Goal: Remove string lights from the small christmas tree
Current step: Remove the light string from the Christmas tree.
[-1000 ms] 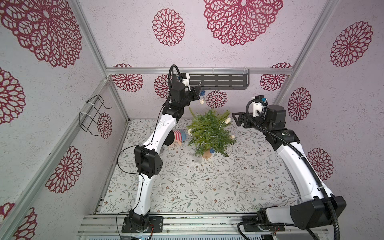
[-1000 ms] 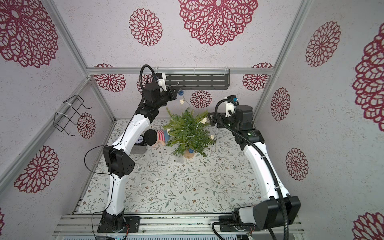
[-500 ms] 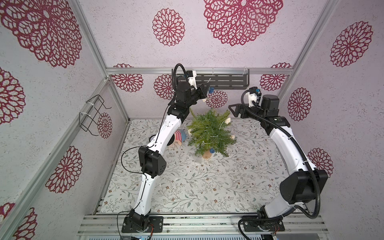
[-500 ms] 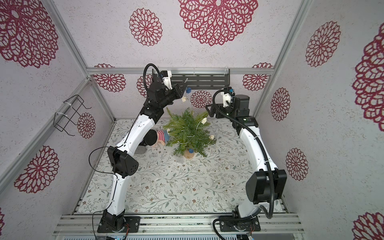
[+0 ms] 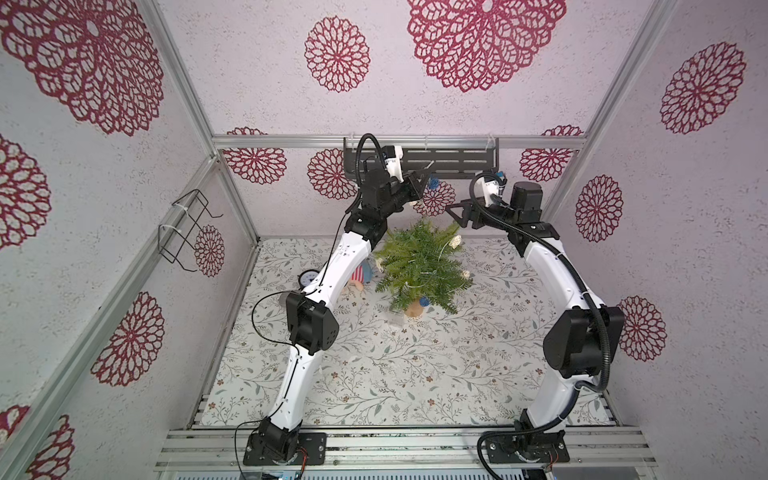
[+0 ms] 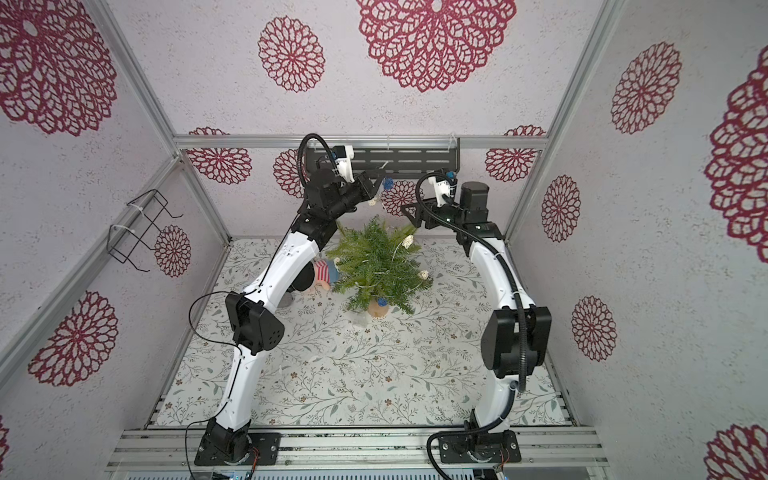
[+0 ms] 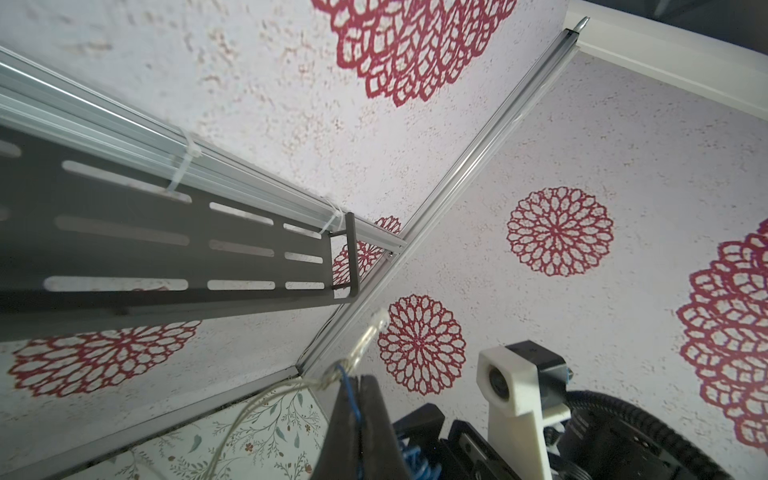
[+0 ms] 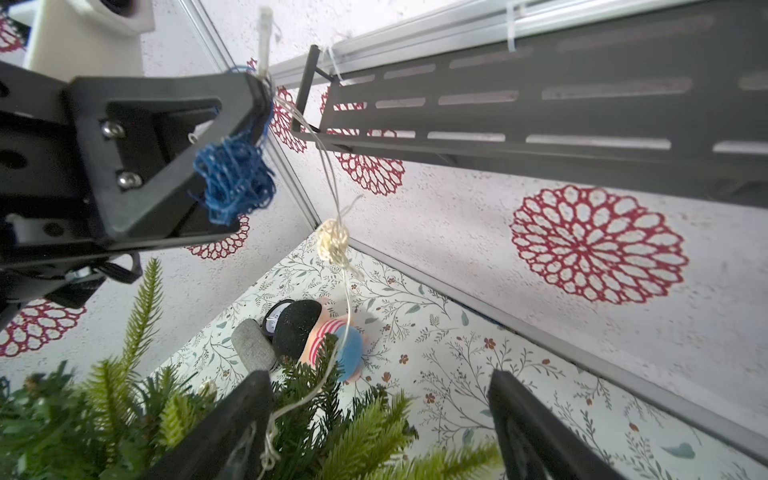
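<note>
Left gripper [image 8: 259, 89]: clamped tight on the free end of the string lights [image 8: 332, 195]. It is high above the small christmas tree [image 5: 419, 266], close under the dark slotted shelf [image 5: 449, 158] on the back wall. A bare bulb pokes out past my tips. The blue ball [image 8: 235, 178] hangs crumpled against the side of one finger.

Right gripper [image 8: 380, 415]: spread wide and empty, just over the treetop. The wire drops close past one finger, and I judge it unpinched.

Strand: it falls slack from my left hold, through a cream woven ball [image 8: 332, 245], into the top branches. More cream balls [image 5: 456, 241] sit among the needles. The clear plastic box [image 5: 397, 319] lies just beside the stump, on its near side.

Handling (judgement):
- The wire is thin, light and limp, with almost no load in it.
- The balls are soft and crush easily.
- The needles will snag the wire, and the tree looks light enough to tip under a sideways pull.
- Best hold for the right gripper: the wire just above the branches, under a ball so the ball stops any slip. Then lift upward.

Surface and room: a floral cloth [image 5: 415, 374] covers the bench. The tree stands mid-way along the far edge, with a doll [image 5: 360, 276] lying just to its left. The walls are close, and a wire basket [image 5: 183, 232] hangs on the left one. The shelf leaves my left gripper little headroom.
</note>
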### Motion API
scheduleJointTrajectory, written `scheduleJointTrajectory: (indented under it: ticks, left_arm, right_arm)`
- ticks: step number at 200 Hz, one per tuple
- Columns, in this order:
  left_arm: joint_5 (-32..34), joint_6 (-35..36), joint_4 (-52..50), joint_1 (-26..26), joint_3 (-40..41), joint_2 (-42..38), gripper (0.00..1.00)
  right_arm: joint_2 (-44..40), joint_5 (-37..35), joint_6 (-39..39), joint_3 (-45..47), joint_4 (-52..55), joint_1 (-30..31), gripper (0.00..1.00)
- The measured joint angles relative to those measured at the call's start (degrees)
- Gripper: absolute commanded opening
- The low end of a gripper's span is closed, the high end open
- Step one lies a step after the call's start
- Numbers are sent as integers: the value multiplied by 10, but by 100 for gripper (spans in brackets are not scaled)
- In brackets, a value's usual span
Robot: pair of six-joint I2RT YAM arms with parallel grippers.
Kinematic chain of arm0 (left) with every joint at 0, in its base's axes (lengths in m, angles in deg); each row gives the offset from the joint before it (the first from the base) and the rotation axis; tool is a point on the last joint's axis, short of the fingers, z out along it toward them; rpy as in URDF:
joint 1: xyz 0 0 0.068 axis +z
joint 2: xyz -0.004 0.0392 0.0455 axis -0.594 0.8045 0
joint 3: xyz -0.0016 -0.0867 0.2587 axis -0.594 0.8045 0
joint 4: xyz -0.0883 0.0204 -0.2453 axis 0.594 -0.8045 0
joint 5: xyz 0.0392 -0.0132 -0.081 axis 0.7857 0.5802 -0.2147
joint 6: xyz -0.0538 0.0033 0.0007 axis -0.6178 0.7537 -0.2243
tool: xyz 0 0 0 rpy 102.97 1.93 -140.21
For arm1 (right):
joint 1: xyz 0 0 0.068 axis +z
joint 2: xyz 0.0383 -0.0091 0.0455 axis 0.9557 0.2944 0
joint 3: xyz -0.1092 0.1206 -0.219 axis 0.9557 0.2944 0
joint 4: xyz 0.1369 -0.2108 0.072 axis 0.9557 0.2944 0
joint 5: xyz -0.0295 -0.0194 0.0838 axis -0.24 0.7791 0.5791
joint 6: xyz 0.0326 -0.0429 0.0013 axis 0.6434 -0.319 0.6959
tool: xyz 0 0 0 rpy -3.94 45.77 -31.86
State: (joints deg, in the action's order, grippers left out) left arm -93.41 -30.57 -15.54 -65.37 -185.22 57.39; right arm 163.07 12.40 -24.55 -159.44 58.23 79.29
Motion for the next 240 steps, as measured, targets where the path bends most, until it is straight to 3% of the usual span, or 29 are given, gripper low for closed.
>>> scheduleJointTrajectory:
  ticks: [153, 240]
  left_arm:
    - [-15, -17, 15, -9, -20, 5, 0]
    - [-26, -20, 19, -13, -20, 5, 0]
  right_arm:
    - [140, 129, 38, -114, -120, 22, 83]
    - [182, 128, 42, -172, -87, 27, 81]
